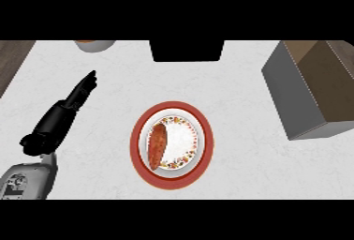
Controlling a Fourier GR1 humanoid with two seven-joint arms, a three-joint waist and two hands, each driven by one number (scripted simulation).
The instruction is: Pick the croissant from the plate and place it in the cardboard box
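Lying on the left half of the red-rimmed plate [200, 123], the croissant [158, 146] sits mid-counter, untouched. Well left of it, the left hand [59, 117] rests with fingers straight, grasping nothing. At the far right stands the cardboard box [314, 89], well apart from the plate.
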